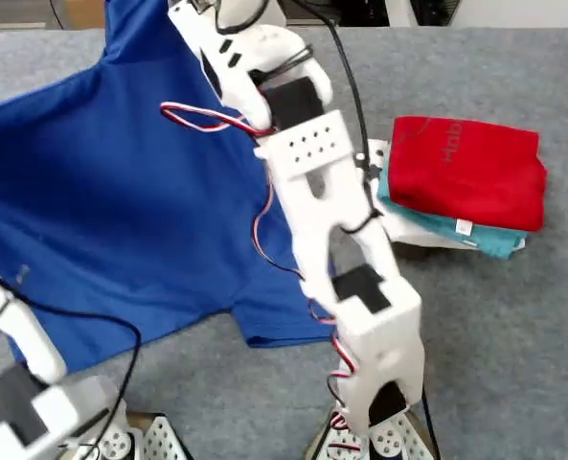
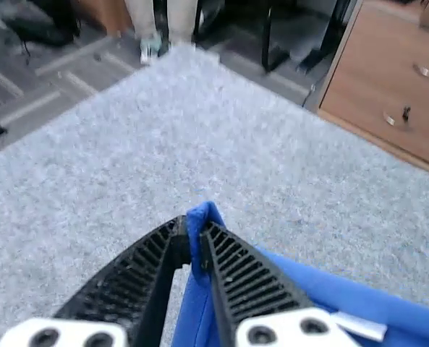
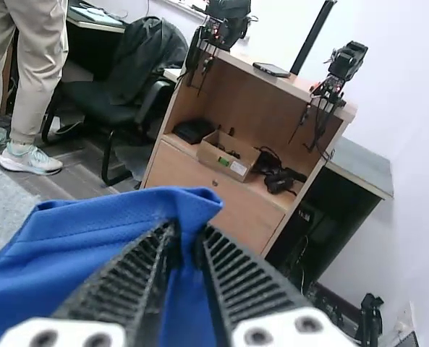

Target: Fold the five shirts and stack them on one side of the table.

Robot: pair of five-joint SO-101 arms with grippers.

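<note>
High view shows the blue shirt spread over the left half of the table; left gripper and right gripper each pinch a fabric edge, probably to lift it for folding, while the folded stack sits right

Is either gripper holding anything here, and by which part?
Both hold the blue shirt: the left gripper pinches a corner of its edge, the right gripper a bunched edge.
</note>
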